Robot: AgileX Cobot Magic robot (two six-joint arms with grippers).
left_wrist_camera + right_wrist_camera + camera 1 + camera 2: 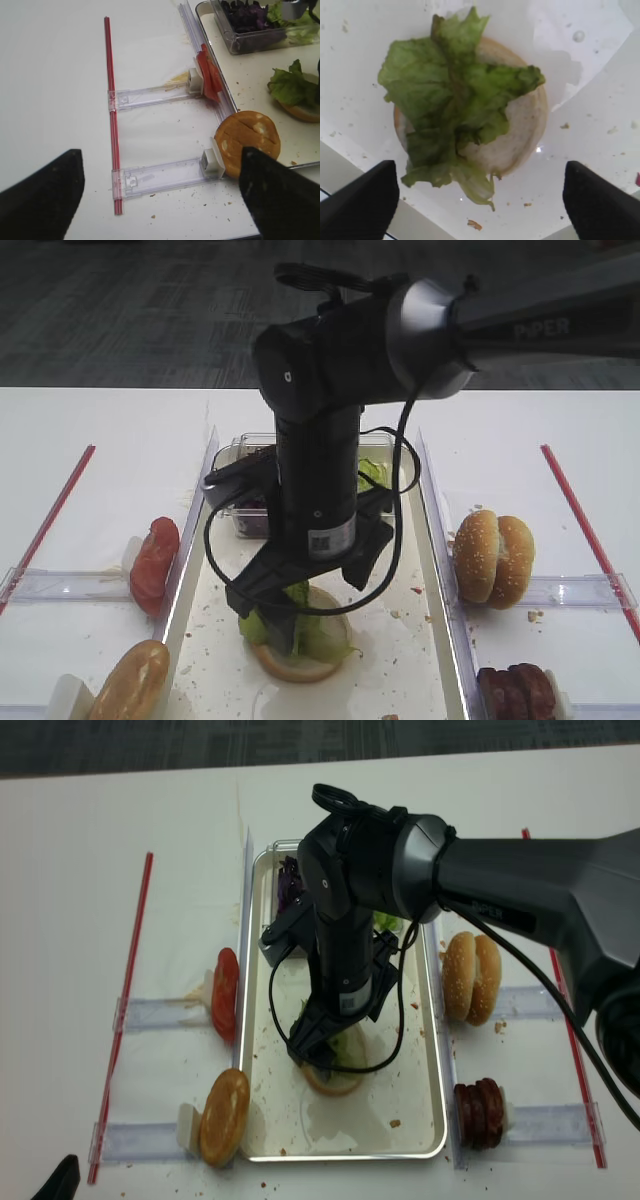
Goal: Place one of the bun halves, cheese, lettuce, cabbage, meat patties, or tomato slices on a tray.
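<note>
A leaf of lettuce point(457, 107) lies on a cut bun half point(520, 130) on the tray point(420, 660). The right gripper point(480, 200) hangs directly above the bun, jaws spread wide and empty, the leaf's long axis running across the gap

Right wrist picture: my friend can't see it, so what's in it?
A ruffled green lettuce leaf lies on a pale bun half on the crumb-speckled white tray. The right hand is open above it, with one dark finger at each bottom corner.
</note>
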